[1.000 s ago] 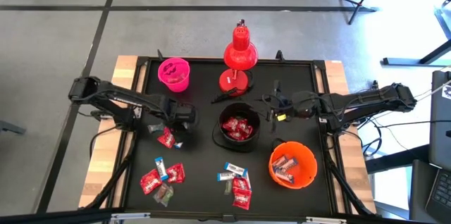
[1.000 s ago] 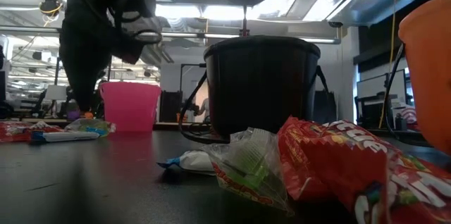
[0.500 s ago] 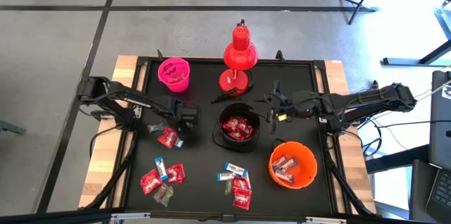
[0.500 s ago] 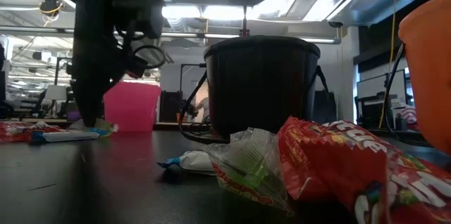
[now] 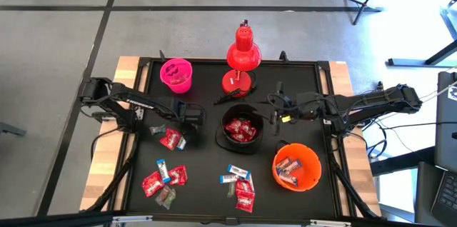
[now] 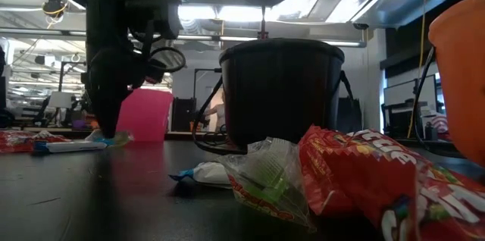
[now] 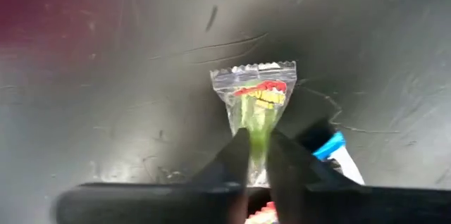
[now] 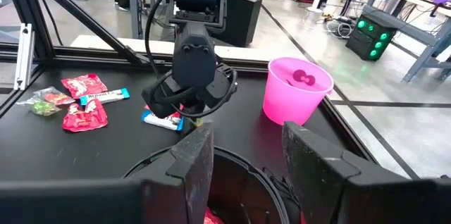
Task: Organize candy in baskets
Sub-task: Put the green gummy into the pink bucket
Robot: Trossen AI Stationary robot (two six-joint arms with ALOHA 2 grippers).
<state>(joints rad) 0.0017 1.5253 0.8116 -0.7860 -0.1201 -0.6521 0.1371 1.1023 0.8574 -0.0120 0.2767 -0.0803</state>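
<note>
Pinching a clear green-striped candy between closed left gripper fingers on the table; right gripper idle, parted; next, lift toward pink basket.

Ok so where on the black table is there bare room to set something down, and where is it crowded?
Bare patches: the back right corner of the table, beside the red lamp, and the front middle strip between the two loose candy piles. It is crowded around the left hand and between the black basket and orange basket.
</note>
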